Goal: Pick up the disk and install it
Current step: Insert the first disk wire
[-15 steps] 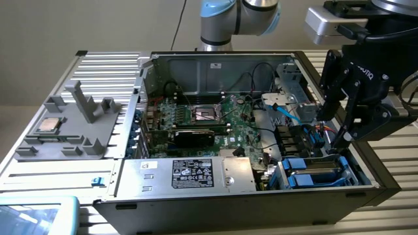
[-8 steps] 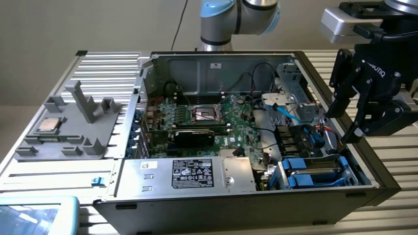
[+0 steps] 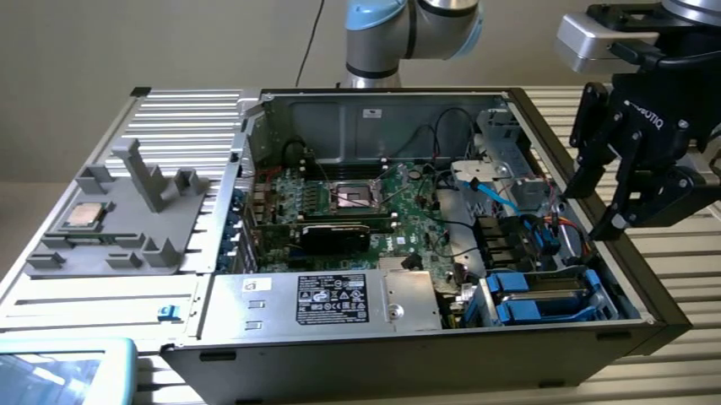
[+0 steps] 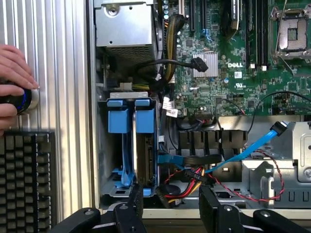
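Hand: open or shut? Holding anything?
Open, holding nothing. In the wrist view the hand has its two black fingers standing apart with nothing between them, over the computer case near the blue drive bay.

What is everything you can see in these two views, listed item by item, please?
computer case: one, black, open, on slatted table
motherboard: one, green, inside case
power supply: one, grey, black label, inside case
drive carriers: two, blue, side by side in case bay
fixture: one, grey, exterior view's left, holding silver chip
keyboard: one, black, beside case
hand: one, on a knob beside case
gripper: one, black, open, over case edge near carriers
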Controlling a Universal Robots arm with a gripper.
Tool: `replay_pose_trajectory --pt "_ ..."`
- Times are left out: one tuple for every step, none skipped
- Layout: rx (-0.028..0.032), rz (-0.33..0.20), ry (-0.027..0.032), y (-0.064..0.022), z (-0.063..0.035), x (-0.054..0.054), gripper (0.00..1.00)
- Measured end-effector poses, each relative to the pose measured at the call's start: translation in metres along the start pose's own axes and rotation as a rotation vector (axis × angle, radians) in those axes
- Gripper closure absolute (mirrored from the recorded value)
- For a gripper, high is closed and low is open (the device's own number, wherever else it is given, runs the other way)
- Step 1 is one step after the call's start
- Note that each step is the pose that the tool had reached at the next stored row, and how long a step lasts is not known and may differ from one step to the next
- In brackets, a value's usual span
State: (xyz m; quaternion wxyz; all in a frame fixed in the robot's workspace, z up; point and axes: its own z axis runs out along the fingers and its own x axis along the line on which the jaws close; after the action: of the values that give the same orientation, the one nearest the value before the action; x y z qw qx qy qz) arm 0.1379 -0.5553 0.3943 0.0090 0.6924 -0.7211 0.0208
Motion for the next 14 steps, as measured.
replay_pose_trajectory --pt "0.0 0.0 0.0008 -0.0016 0.0005 -0.002 0.42" --pt "0.0 0.0 0.0013 -0.0042 0.0012 -0.005 0.42" --pt "0.0 0.0 0.001 -0.0072 0.0025 -0.006 0.42" --pt "0.0 0.0 0.0008 -0.0088 0.0039 -0.008 0.42" --pt "0.0 0.0 0.0012 -0.0098 0.0053 -0.009 0.42" --pt "-0.0002 0.002 0.0009 -0.0104 0.0072 -0.01 0.42" --pt "-0.0003 0.006 0.0009 -0.0108 0.0091 -0.01 0.42" --pt "-0.0007 0.014 0.0011 -0.0109 0.0104 -0.011 0.42" --pt "-0.0013 0.028 0.0014 -0.0108 0.0119 -0.011 0.42" --pt "-0.002 0.046 0.0016 -0.0108 0.0134 -0.011 0.42" --pt "-0.0027 0.063 0.0021 -0.0109 0.0148 -0.011 0.42" --pt "-0.0035 0.081 0.0023 -0.0108 0.0163 -0.011 0.42" --pt "-0.0042 0.099 0.0026 -0.0108 0.0176 -0.011 0.42" --pt "-0.005 0.115 0.0028 -0.0108 0.0188 -0.011 0.42"
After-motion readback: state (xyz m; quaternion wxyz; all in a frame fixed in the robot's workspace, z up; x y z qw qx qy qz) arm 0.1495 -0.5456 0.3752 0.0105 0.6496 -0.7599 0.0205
